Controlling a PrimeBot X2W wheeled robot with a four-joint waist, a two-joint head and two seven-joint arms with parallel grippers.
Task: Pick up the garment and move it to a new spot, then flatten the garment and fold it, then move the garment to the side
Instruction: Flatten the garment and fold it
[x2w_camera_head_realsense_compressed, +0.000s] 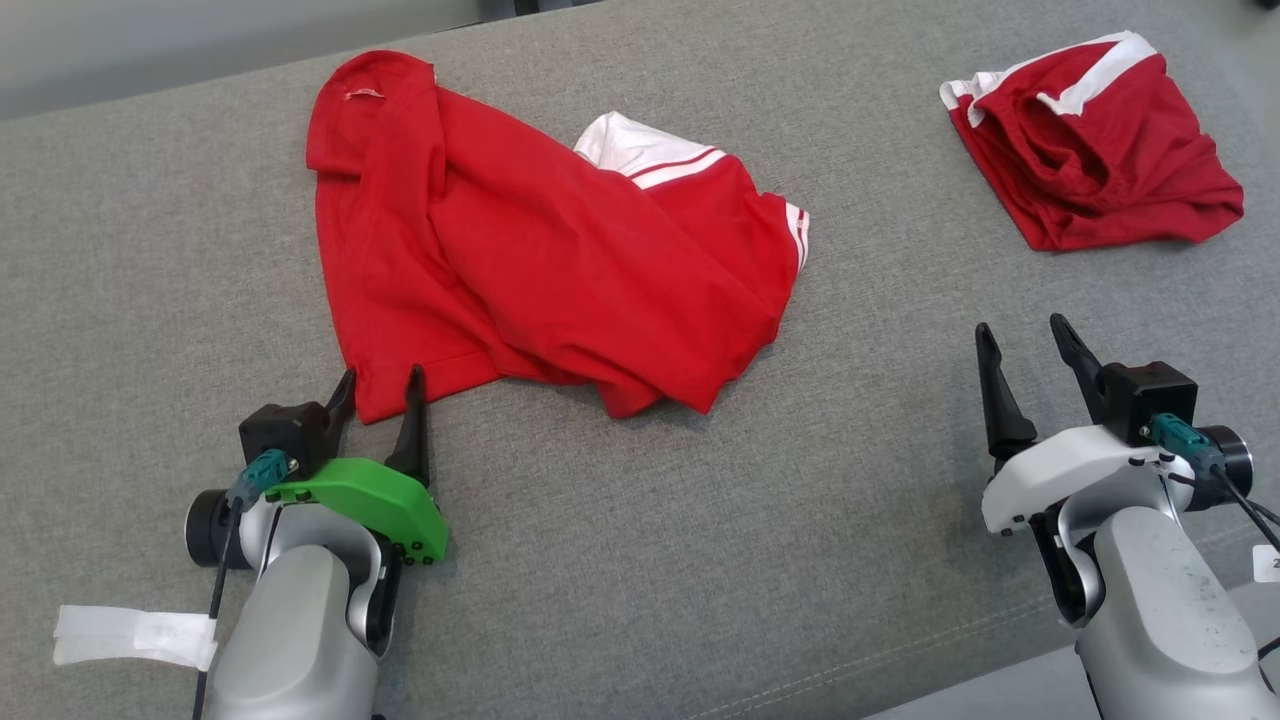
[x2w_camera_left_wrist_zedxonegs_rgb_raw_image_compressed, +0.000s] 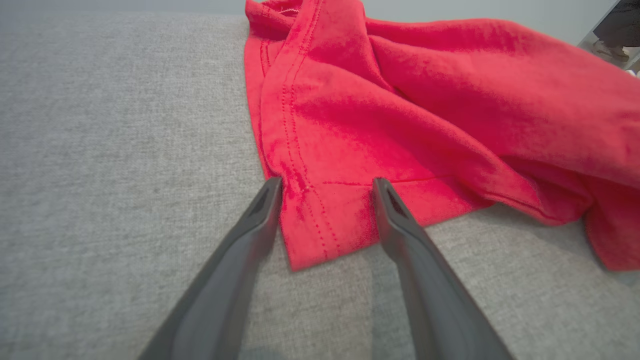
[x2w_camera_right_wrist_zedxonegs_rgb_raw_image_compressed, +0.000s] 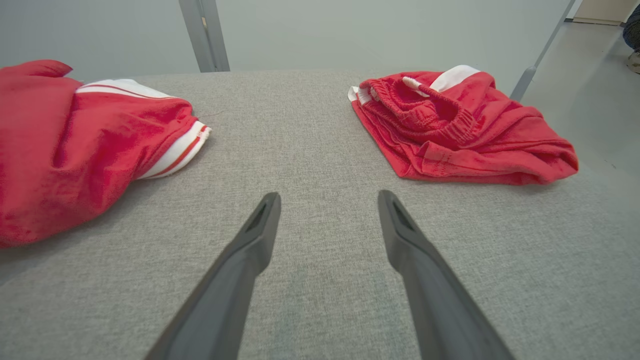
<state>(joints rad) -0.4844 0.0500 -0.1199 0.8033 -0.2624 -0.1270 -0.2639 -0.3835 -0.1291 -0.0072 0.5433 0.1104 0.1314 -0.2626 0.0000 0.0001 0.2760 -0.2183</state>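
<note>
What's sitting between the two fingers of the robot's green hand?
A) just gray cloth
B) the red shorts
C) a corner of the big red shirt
C: the left gripper stands open, and the hem corner of the shirt lies between its fingers, not yet pinched.

The left fingers (x2w_camera_left_wrist_zedxonegs_rgb_raw_image_compressed: 235, 260) are standing wide apart, rising from 6 o'clock and straddling the stitched corner of the red garment (x2w_camera_left_wrist_zedxonegs_rgb_raw_image_compressed: 410, 115). The garment is lying crumpled on the grey fabric counter (x2w_camera_left_wrist_zedxonegs_rgb_raw_image_compressed: 110, 165) and spreading toward 2 o'clock, its hem running up toward 12 o'clock.
</note>
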